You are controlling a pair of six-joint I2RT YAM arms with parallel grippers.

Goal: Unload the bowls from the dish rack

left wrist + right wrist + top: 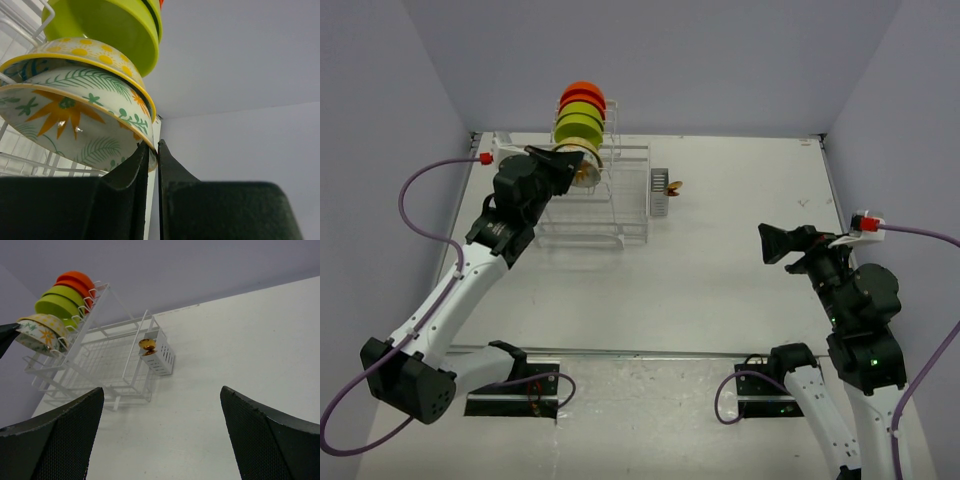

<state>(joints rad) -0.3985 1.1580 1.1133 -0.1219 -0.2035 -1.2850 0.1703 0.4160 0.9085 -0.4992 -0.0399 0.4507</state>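
L gripper (151,145) pinched rim of nearest pale round flower-patterned bowl (75,125) on white wire dish rack (620,215), far left; needed slow, straight pull nearward. R gripper (161,390) stood open.

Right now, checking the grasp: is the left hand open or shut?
Shut: left hand pinches the rim of the nearest pale flower-patterned bowl.

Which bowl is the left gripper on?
The front flower bowl: its rim sits in the jaws of the left gripper. The second flower bowl, the green bowls and the orange bowls stand behind, untouched.
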